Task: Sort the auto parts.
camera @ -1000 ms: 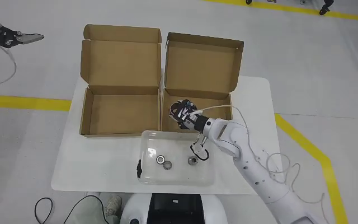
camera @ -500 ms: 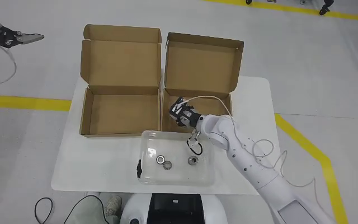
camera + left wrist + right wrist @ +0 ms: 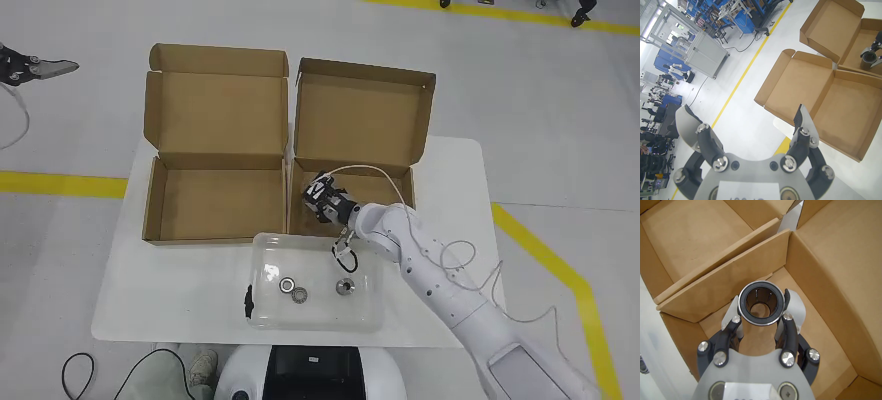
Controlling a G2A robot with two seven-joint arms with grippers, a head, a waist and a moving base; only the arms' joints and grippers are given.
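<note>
At the top view's upper left, the left gripper [image 3: 58, 68] hangs off the table [image 3: 450, 200], jaws apart, while right of centre the right gripper [image 3: 325, 192] is clamped on a cylindrical bearing [image 3: 761, 321] over the right cardboard box [image 3: 385, 195].

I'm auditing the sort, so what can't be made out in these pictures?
- Top view: the small parts in the clear tray are too small to identify.
- Right wrist view: the bearing in the right end effector hides whether it touches the right box floor.
- Left wrist view: the picture edge cuts off the right box.
</note>
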